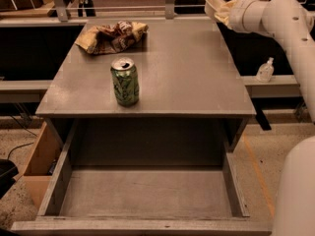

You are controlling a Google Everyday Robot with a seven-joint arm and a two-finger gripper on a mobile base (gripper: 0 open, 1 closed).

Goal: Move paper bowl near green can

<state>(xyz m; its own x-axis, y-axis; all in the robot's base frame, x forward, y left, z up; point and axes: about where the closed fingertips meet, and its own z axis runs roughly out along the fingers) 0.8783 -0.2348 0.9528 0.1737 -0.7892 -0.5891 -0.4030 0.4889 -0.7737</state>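
The gripper is at the top right of the camera view, above the far right corner of the grey table. It is closed on the paper bowl and pinches the bowl at its rim. The bowl is off-white, it is tipped on its side and it does not touch the table top. The white arm comes from the right edge and reaches to the left toward this corner.

The green can stands upright on the table, near the front edge and a little left of the middle. Its silver top is open. It is well apart from the bowl, which is at the opposite corner. A wrinkly yellow-brown snack bag lies flat at the far left part of the table, behind the can and not touching it.

Under the table top, a wide drawer is pulled out toward the camera. To the right of the table, a small clear pump bottle stands on a low grey ledge, below the arm.
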